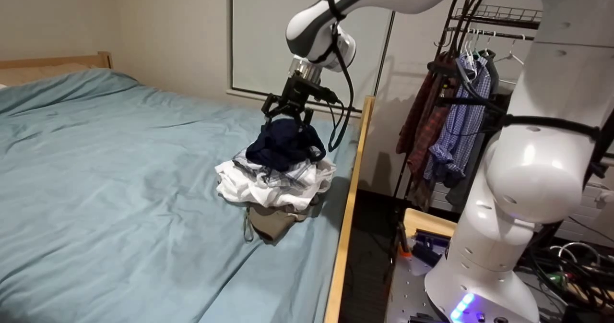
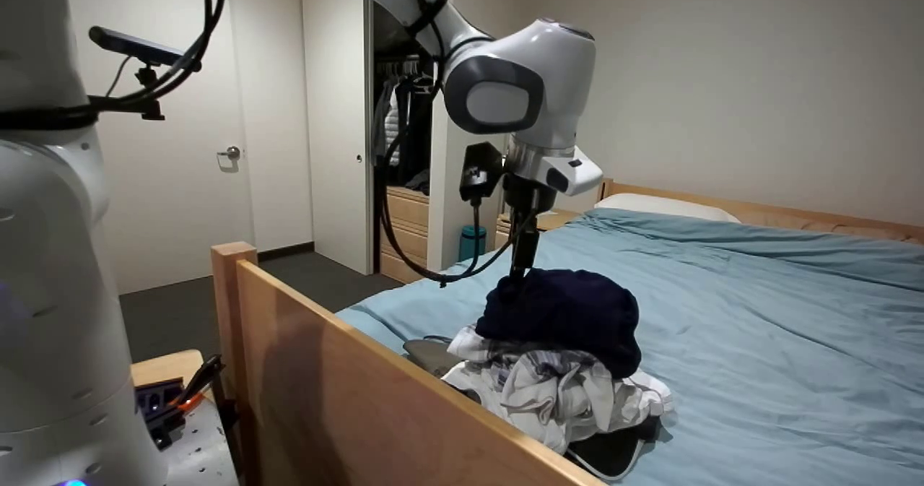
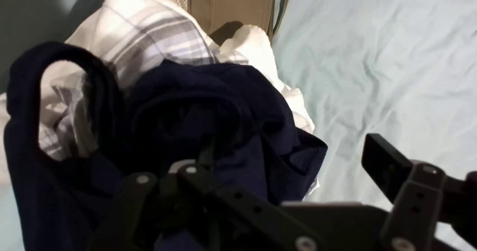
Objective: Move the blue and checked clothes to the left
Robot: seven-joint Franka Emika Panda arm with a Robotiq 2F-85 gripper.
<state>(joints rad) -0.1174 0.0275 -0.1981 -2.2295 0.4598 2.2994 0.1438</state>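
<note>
Here, mid-frame in an exterior view, the gripper (image 1: 287, 118) stood, jaws apart, at blue cloth (image 1: 284, 146) atop checked cloth (image 1: 303, 172).

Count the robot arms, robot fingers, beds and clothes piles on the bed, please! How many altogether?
Robot arms: 1
Robot fingers: 2
Beds: 1
Clothes piles on the bed: 1 (too tangled to count the pieces)
Total: 5
</note>
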